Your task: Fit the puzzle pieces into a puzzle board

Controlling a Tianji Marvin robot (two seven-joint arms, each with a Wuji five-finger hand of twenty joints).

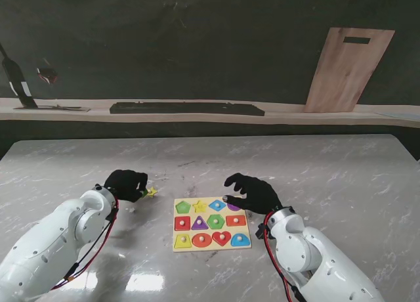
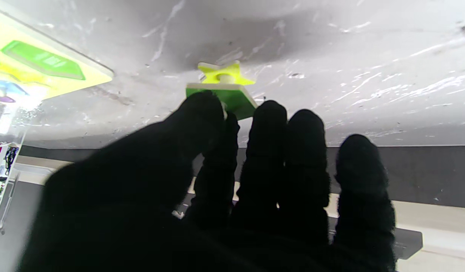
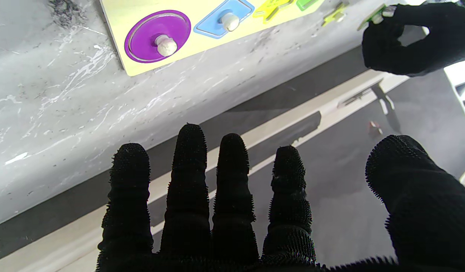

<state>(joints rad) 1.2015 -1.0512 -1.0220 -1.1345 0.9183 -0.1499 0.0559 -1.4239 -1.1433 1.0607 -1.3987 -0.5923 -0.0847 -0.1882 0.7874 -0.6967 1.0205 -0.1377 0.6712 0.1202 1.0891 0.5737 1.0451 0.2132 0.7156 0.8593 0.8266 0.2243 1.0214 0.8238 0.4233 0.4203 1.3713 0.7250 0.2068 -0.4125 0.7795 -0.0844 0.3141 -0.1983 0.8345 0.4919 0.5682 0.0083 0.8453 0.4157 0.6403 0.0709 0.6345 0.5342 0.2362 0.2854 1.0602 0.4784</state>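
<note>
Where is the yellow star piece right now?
In the stand view the yellow star piece lies on the table left of the puzzle board, just beyond the left hand, which holds a green piece.

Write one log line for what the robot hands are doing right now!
left hand: holds green piece | yellow star: on table | right hand: open, over puzzle board

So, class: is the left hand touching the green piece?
Touching. In the left wrist view, the thumb and a finger of the left hand pinch the green piece, lifted clear of the table.
</note>
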